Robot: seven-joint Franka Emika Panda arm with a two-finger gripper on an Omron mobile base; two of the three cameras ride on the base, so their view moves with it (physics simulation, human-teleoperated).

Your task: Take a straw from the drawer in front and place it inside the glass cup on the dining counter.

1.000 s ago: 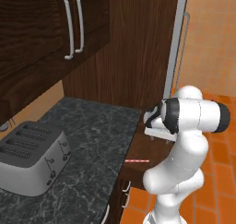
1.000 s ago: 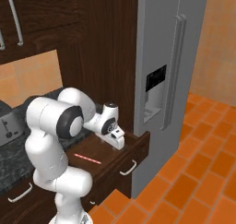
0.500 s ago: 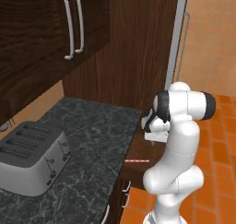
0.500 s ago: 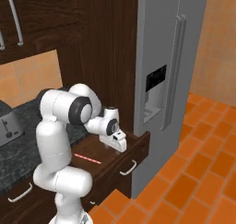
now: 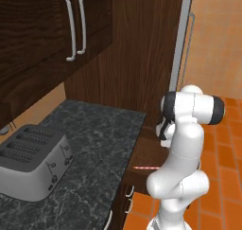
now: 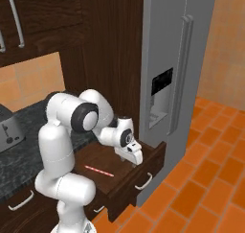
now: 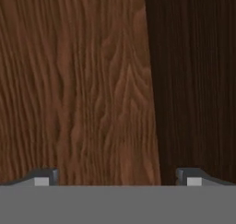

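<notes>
Your gripper (image 6: 130, 156) hangs over the open drawer (image 6: 122, 172) with its jaws spread as wide as they go and nothing between them; in the hand view its two small dark fingertips (image 7: 44, 176) stand far apart above smooth, grained brown wood that meets a darker wood panel on one side. Just below you is the drawer's shallow box interior, flat and dark brown, with a small white curved handle (image 6: 143, 182) on its front. Toward the arm's base from the gripper, the straw (image 6: 99, 170) lies flat on the drawer floor: a thin, straight, red-and-white striped stick, apart from your fingers. Beyond the gripper rises a tall dark wooden panel (image 5: 137, 49). On the far side from the straw stands a smooth grey fridge (image 6: 174, 59) with a long vertical handle. Farther off, past the arm, you have the black speckled worktop (image 5: 90, 144) carrying a boxy silver toaster (image 5: 30, 160).
</notes>
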